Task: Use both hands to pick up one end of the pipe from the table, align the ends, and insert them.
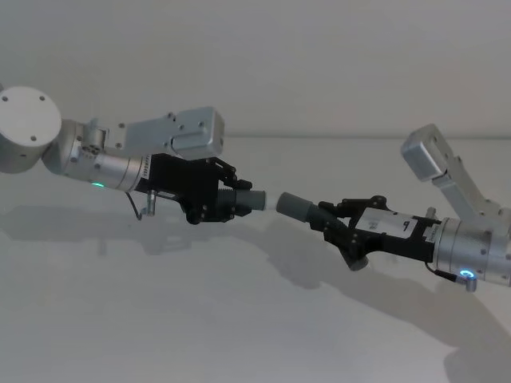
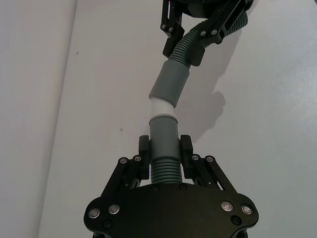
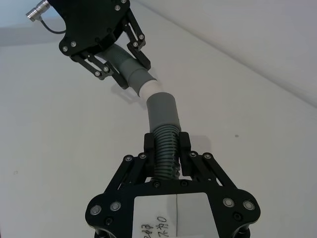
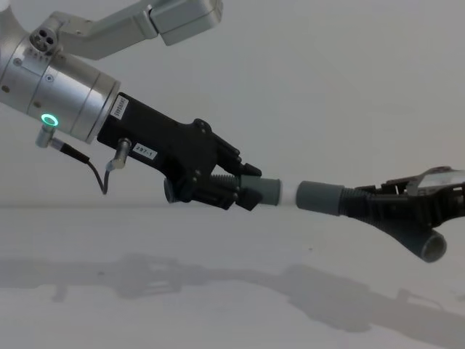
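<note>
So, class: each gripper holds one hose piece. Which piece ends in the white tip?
The piece in the left gripper: its grey cuff ends in a white tip. The right gripper's piece ends in plain grey.

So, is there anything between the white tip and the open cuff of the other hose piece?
Nothing visible. The white tip points at the open cuff, both hose pieces held above the table.
</note>
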Controlling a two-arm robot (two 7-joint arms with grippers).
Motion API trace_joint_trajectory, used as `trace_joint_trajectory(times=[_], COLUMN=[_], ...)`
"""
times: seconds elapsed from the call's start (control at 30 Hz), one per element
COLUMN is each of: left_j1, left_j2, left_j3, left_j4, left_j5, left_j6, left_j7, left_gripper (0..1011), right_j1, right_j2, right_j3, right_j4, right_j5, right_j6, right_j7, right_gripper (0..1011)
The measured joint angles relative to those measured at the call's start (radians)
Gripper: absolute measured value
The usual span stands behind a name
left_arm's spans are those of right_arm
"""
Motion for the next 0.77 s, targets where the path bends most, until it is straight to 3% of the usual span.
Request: trace_joint_trajectory(times=[0.77], left_j1=[-0.001], left_j2=[-0.001], left_j3=[0.001], left_j4=[0.000], left_j5=[-0.002], left_j6=[0.003], left_j7=[-0.001], left_gripper=[353], right_j1=[-0.003], right_j2=[0.017], right_j3=[-0.004], right_j4=[-0.016], right_j5=[0.010], right_j6=[0.024], right_j7=[-0.013], right_gripper=[274])
